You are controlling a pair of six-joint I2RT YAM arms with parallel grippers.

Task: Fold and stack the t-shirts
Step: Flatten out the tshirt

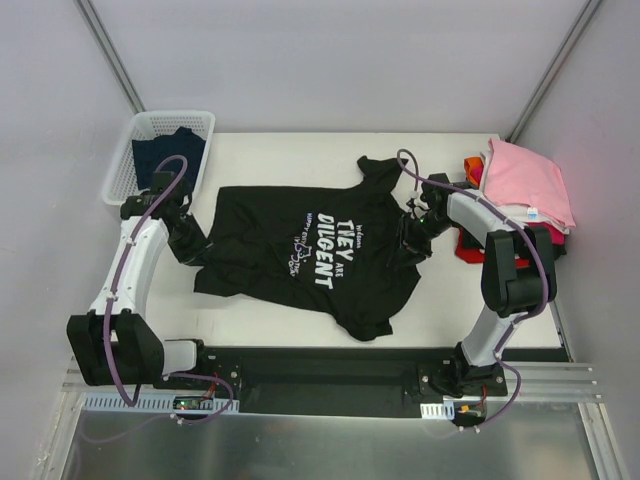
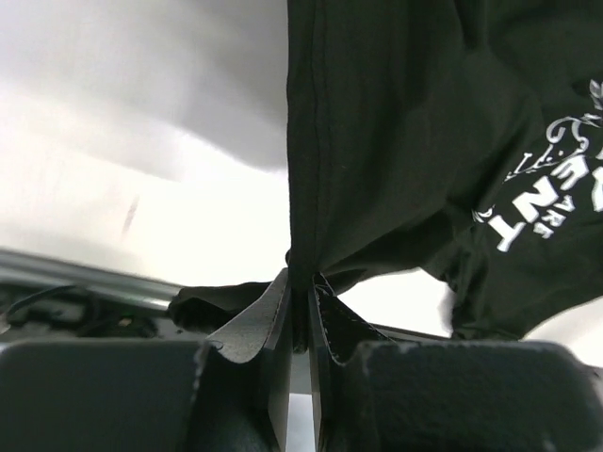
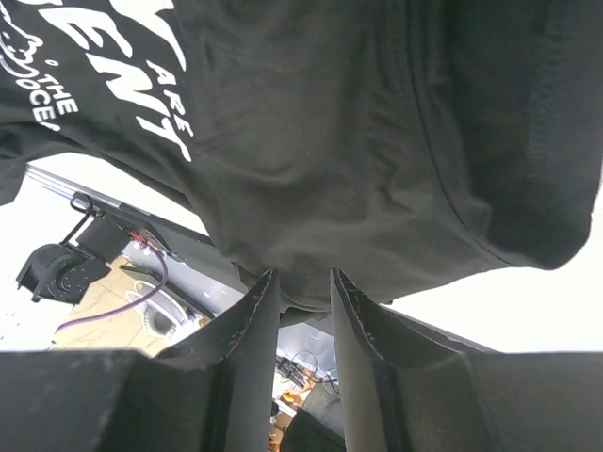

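A black t-shirt [image 1: 310,250] with white lettering lies spread across the middle of the table, chest print facing up. My left gripper [image 1: 188,243] is at its left edge, and in the left wrist view that gripper [image 2: 301,285] is shut on a pinch of the black cloth [image 2: 396,141]. At the shirt's right edge, my right gripper [image 1: 412,243] is part open. The right wrist view shows this gripper [image 3: 301,287] with its fingers apart at the black fabric [image 3: 358,141]. A pink t-shirt [image 1: 525,180] tops a stack at the right, with red [image 1: 470,247] and orange [image 1: 472,165] cloth showing under it.
A white basket [image 1: 120,165] at the back left holds a dark navy t-shirt [image 1: 168,152]. The table's near edge meets a black rail [image 1: 320,365] carrying both arm bases. Grey walls close in behind and at both sides.
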